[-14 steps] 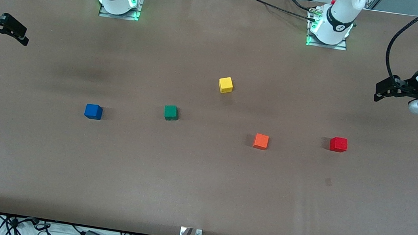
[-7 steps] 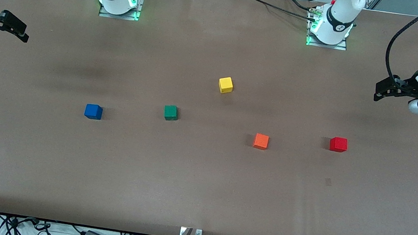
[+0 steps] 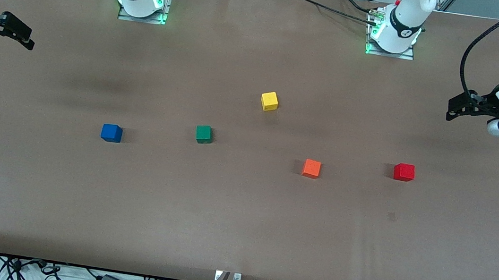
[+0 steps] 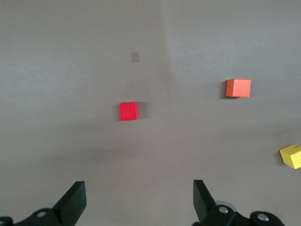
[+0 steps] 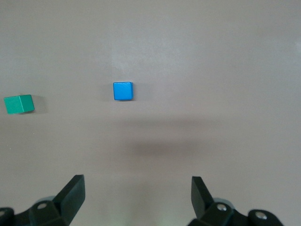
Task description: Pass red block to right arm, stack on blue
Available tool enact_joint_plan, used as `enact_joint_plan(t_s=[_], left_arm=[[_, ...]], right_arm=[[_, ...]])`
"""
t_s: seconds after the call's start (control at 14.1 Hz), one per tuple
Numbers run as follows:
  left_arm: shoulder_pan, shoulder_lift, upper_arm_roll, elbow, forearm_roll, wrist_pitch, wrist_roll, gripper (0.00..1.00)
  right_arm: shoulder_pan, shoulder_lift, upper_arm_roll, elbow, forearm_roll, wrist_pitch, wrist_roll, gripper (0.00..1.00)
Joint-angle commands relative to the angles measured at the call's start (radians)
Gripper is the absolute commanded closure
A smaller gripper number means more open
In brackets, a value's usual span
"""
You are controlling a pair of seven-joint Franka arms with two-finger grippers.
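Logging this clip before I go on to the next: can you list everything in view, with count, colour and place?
red block: 1, bright red, on the table toward the left arm's end
orange cube: 1, orange, beside the red block toward the middle, slightly nearer the front camera
yellow cube: 1, yellow, mid-table, farthest of the cubes from the front camera
green cube: 1, dark green, between the yellow cube and the blue
blue: 1, deep blue cube, toward the right arm's end
table: 1, brown
left gripper: 1, black, jaws open, in the air at the left arm's end
right gripper: 1, black, jaws open, in the air at the right arm's end
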Motion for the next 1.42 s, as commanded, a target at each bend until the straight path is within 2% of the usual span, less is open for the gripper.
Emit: enact_joint_plan(t_s=[0.0, 0.64, 0.78, 0.99, 1.35], left_arm=[[0.009, 0.023, -0.009, 0.040, 0.017, -0.019, -0.011, 0.00], [0.010, 0.052, -0.005, 0.039, 0.020, -0.059, 0.006, 0.00], [0.039, 0.084, -0.003, 0.037, 0.010, -0.090, 0.007, 0.00], [0.073, 0.139, -0.003, 0.025, 0.009, -0.067, 0.007, 0.00], [0.095, 0.164, -0.002, -0.206, 0.013, 0.273, 0.007, 0.00]], right_arm=[[-0.004, -0.006, 0.004, 0.004, -0.007, -0.017, 0.012, 0.00], [-0.004, -0.007, 0.004, 0.004, -0.007, -0.019, 0.010, 0.00], [-0.005, -0.007, 0.004, 0.004, -0.007, -0.019, 0.010, 0.00], [-0.004, -0.003, 0.006, 0.004, -0.007, -0.017, 0.010, 0.00], [0.004, 0.005, 0.012, 0.006, -0.007, -0.016, 0.012, 0.00]])
